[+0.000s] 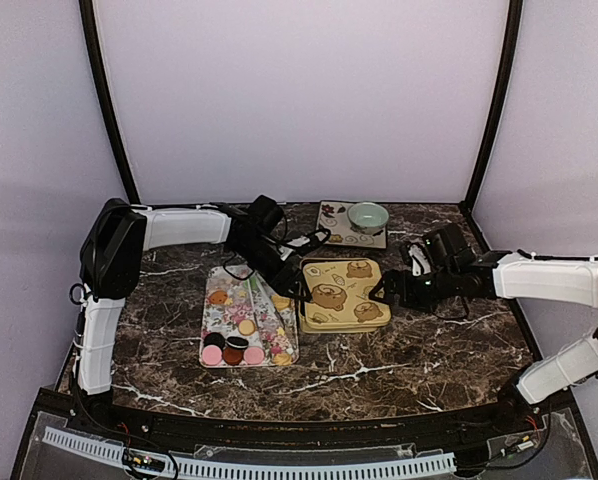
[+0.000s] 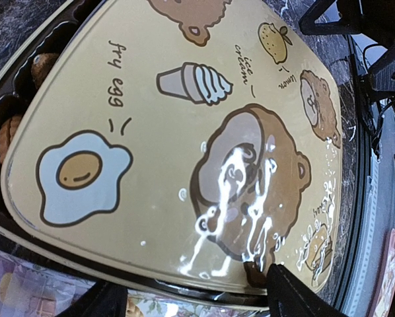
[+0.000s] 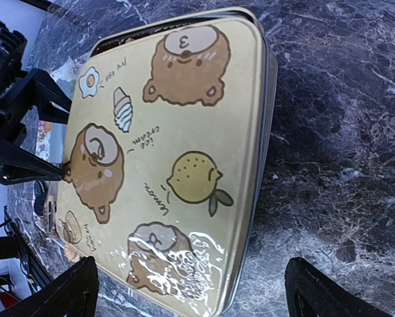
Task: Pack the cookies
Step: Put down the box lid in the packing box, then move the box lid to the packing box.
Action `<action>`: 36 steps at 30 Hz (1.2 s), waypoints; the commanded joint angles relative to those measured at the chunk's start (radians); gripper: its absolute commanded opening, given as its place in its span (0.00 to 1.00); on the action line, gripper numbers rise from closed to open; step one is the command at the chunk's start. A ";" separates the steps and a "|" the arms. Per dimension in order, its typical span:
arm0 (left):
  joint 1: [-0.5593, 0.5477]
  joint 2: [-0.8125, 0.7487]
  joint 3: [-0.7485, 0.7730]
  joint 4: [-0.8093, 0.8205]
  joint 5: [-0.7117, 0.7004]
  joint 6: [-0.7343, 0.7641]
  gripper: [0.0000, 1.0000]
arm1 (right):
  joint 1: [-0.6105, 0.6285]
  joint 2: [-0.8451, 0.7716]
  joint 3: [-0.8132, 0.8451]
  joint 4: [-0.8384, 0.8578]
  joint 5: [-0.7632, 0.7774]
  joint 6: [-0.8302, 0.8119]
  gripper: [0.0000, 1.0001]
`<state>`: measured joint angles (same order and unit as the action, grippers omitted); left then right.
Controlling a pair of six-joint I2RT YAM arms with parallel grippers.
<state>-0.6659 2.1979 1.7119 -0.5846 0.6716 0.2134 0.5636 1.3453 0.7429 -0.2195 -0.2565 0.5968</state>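
Squaring the tin lid (image 1: 342,293)
Wide-open left gripper (image 1: 301,288) and right gripper (image 1: 381,292) flank it; seemingly askew, so nudge evenly.

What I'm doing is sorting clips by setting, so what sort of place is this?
Likely a robot test booth rather than a home: plain pale walls and black frame poles enclose a marble-patterned table, with a left arm and a right arm bolted at its near edge.

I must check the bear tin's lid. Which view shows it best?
The right wrist view: the lid shows almost whole and close. The left wrist view cuts off its edges; the top view shows it small.
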 commanded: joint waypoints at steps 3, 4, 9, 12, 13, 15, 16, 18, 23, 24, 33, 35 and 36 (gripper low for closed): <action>-0.010 0.000 0.000 -0.003 0.018 0.003 0.73 | -0.003 -0.077 -0.081 0.004 0.060 -0.020 0.76; -0.009 0.000 0.001 -0.005 0.020 0.003 0.73 | -0.004 -0.096 -0.086 0.004 0.072 -0.018 0.72; -0.009 -0.002 0.009 -0.019 0.021 0.006 0.72 | -0.010 -0.119 -0.088 -0.062 0.091 -0.040 0.55; -0.009 -0.001 0.015 -0.023 0.022 0.006 0.72 | -0.005 -0.119 -0.105 -0.076 0.082 -0.055 0.51; -0.009 -0.002 0.015 -0.024 0.023 0.006 0.72 | -0.002 -0.123 -0.113 -0.079 0.086 -0.062 0.51; -0.009 0.000 0.015 -0.024 0.025 0.006 0.72 | 0.007 -0.130 -0.120 -0.113 0.105 -0.081 0.49; -0.009 0.000 0.015 -0.024 0.025 0.006 0.72 | 0.011 -0.134 -0.122 -0.135 0.115 -0.093 0.47; -0.009 0.000 0.016 -0.024 0.025 0.007 0.71 | 0.021 -0.143 -0.126 -0.172 0.141 -0.107 0.45; -0.008 0.000 0.020 -0.022 0.026 0.006 0.71 | 0.044 -0.111 -0.133 -0.168 0.156 -0.111 0.42; -0.009 0.000 0.022 -0.023 0.025 0.006 0.71 | 0.049 -0.097 -0.128 -0.156 0.154 -0.109 0.42; -0.008 0.000 0.037 -0.049 0.043 0.018 0.70 | 0.121 0.050 -0.013 -0.061 0.152 -0.151 0.40; -0.006 -0.001 0.046 -0.058 0.055 0.025 0.70 | 0.127 0.068 0.006 -0.055 0.155 -0.163 0.40; -0.004 -0.002 0.051 -0.065 0.060 0.026 0.71 | 0.127 0.075 0.015 -0.055 0.160 -0.168 0.40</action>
<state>-0.6659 2.1979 1.7218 -0.6094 0.6792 0.2111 0.6750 1.3987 0.6991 -0.3374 -0.1131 0.4656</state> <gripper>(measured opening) 0.700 0.405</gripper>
